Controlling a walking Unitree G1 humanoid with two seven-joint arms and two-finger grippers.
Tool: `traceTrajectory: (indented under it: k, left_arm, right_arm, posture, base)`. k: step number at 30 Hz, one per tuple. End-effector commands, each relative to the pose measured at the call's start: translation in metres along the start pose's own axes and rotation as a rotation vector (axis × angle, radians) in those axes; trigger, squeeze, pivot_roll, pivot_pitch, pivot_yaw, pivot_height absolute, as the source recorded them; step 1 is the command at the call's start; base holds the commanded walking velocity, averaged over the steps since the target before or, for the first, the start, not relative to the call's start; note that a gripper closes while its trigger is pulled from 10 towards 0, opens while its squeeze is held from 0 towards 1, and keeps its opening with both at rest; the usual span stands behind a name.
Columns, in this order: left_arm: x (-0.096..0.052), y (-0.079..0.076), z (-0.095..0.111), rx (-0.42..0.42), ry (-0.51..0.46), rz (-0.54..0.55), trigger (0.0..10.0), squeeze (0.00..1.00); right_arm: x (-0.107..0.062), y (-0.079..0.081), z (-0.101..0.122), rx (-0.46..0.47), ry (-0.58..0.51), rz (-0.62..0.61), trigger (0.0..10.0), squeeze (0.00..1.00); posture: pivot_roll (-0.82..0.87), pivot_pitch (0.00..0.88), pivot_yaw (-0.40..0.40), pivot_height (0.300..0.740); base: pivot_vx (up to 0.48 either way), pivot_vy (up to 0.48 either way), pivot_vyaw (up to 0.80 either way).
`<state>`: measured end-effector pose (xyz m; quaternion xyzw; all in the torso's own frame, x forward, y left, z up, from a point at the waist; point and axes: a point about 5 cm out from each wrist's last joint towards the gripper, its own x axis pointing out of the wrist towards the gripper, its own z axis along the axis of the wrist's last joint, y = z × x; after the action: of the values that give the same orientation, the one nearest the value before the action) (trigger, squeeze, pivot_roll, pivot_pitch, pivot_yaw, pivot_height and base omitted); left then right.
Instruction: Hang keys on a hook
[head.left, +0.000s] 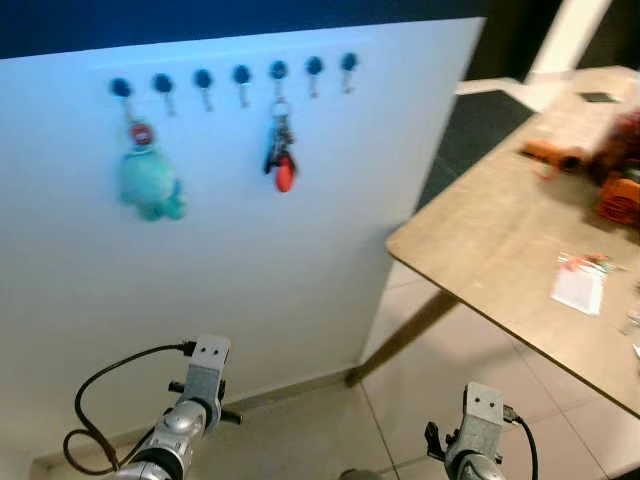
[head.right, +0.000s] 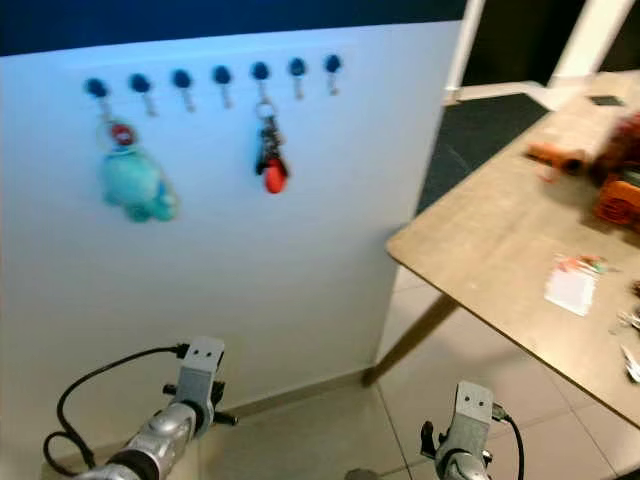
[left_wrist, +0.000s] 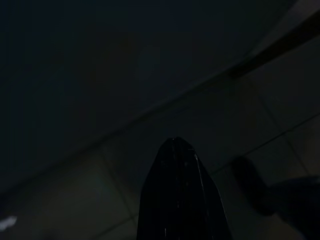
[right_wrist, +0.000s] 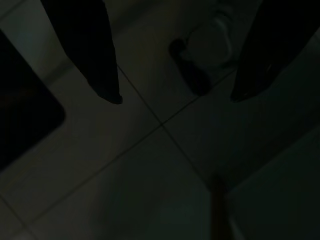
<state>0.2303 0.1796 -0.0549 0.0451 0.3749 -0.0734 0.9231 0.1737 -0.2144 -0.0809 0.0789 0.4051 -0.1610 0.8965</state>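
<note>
Down low, both arms move over floor tiles: left pincer (left_wrist: 180, 190) fingers pressed together, right pincer (right_wrist: 172, 95) spread wide, both empty. Farther off on white panel (head.left: 250, 260): keys (head.left: 281, 152) hung from fifth hook (head.left: 278, 72); teal plush (head.left: 148, 180) well left of keys.

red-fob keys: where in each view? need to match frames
Left eye: keys hang from the fifth hook from the left, upper middle, on the white board.
Right eye: same hook, upper middle, slightly further left.
Left wrist: dark floor, no keys.
Right wrist: dark floor tiles, no keys.
Shared landmark in both eye views: teal plush on the leftmost hook.
</note>
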Motion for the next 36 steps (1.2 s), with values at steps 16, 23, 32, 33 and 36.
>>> traceTrajectory:
  k: [16, 23, 32, 33, 36]
  left_arm:
    - [0.0000, -0.0023, 0.0031, -0.004, -0.040, -0.027, 10.0, 0.00]
    - [-0.0003, -0.0019, 0.0023, -0.007, -0.042, -0.025, 10.0, 0.00]
    - [-0.0003, -0.0012, 0.0025, -0.016, -0.044, -0.022, 10.0, 0.00]
    - [-0.0003, -0.0012, 0.0025, -0.016, -0.044, -0.023, 10.0, 0.00]
    - [-0.0003, -0.0013, 0.0026, -0.016, -0.044, -0.022, 10.0, 0.00]
  right_arm:
    - [-0.0002, 0.0087, -0.0020, -0.005, 0.004, 0.026, 10.0, 0.00]
    - [-0.0006, 0.0104, -0.0036, -0.027, 0.009, 0.040, 10.0, 0.00]
    - [-0.0010, 0.0117, -0.0055, -0.036, 0.016, 0.047, 10.0, 0.00]
    - [-0.0010, 0.0118, -0.0055, -0.037, 0.016, 0.048, 10.0, 0.00]
    - [-0.0009, 0.0119, -0.0054, -0.044, 0.018, 0.052, 10.0, 0.00]
  posture:
    - [0.03, 0.042, 0.016, 0.740]
    - [0.03, 0.044, 0.017, 0.740]
    - [0.02, 0.044, 0.018, 0.740]
    - [0.02, 0.044, 0.018, 0.740]
    - [0.02, 0.044, 0.018, 0.740]
  base:
    - [0.000, 0.000, -0.80]
    - [0.000, 0.000, -0.80]
    - [0.000, 0.000, -0.80]
    - [0.000, 0.000, -0.80]
    - [0.000, 0.000, -0.80]
